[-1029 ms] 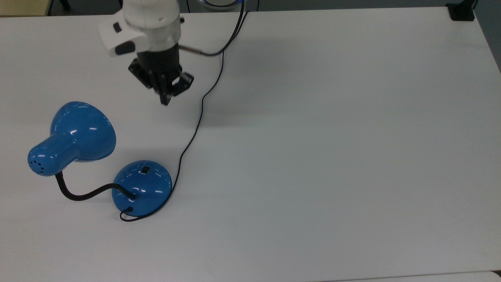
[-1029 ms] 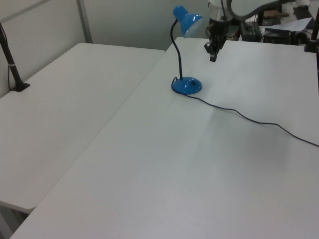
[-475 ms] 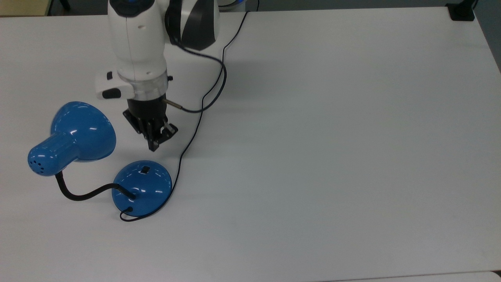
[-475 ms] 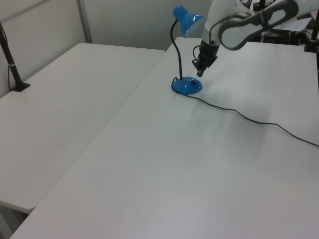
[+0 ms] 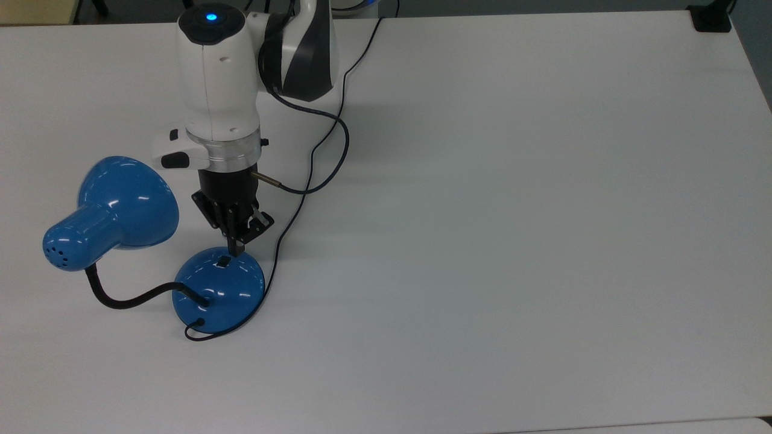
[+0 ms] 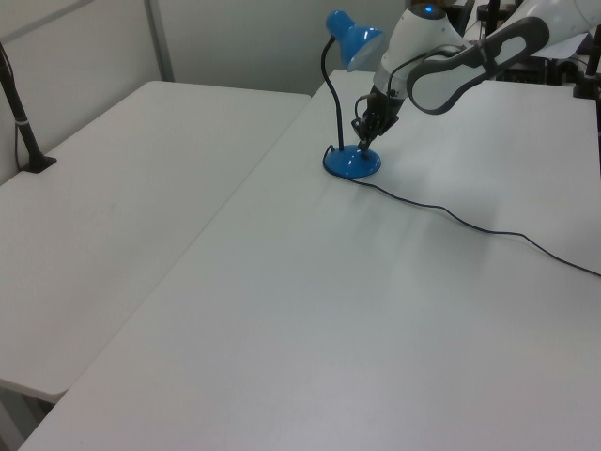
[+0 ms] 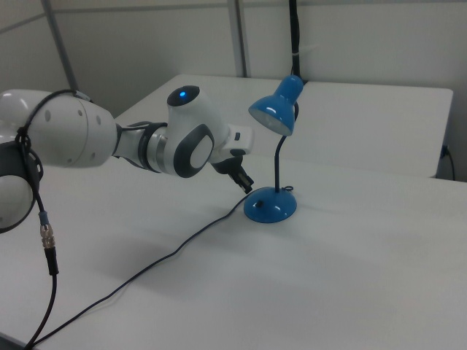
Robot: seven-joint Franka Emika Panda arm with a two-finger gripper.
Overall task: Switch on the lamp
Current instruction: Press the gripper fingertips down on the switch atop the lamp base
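One lamp point(image 5: 218, 289), one tool point(image 5: 235, 248), one cord point(image 5: 301, 205) on the white surface point(image 5: 512, 241). Lamp sits at 8 o'clock in the top view. Tool fingers drawn narrow, holding nothing, tip at the base's black switch point(image 5: 224, 261). The right view shows the shade's point(image 7: 276, 109) open underside, unlit; the top view shows its back

White Franka arm point(image 5: 220, 78) reached down at a slant, blue light lit on its wrist housing, black two-finger gripper point(image 5: 236, 248) pointed downward — fingers drawn together, tips narrowed to one point, nothing held between them.
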